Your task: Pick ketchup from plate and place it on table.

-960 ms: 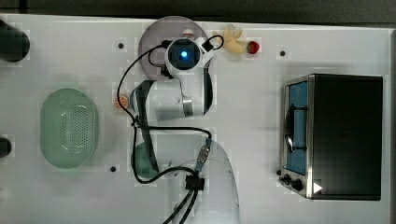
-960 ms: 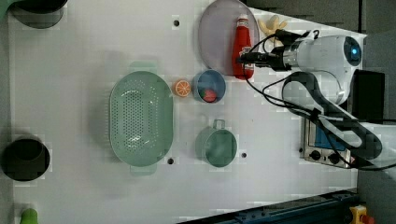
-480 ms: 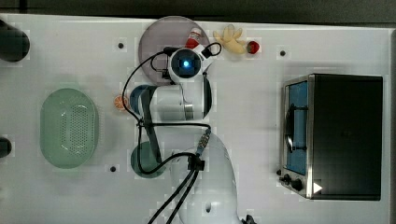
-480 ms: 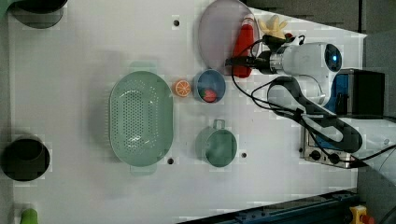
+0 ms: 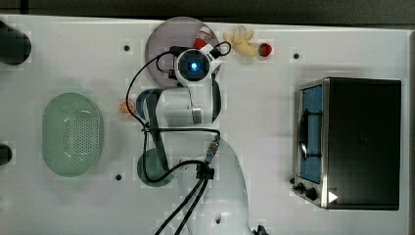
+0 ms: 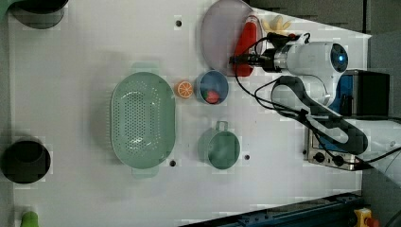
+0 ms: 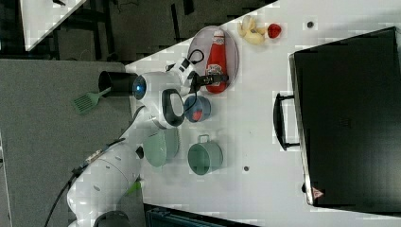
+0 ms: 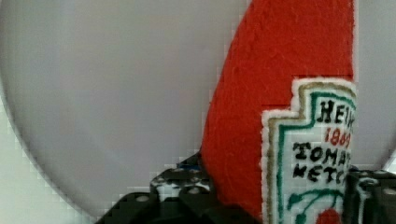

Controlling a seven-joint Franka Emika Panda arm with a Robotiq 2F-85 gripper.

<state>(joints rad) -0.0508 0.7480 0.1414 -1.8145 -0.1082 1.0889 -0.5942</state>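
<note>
The ketchup (image 8: 280,116) lies flat on the plate (image 6: 218,33), upper middle of the left view, cap toward the frame's top. It looks plush and stitched, so likely light, soft and squashy; the labelled belly seems the best hold. The gripper (image 7: 213,79) reaches in from above, fingers (image 8: 180,186) straddling the lower body, contact unclear.

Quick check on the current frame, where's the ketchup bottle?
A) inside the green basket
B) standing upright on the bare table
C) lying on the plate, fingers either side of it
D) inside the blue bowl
C. The ketchup lies flat on the plate, and in the wrist view the gripper has a finger on each side of the bottle's label end.
</note>
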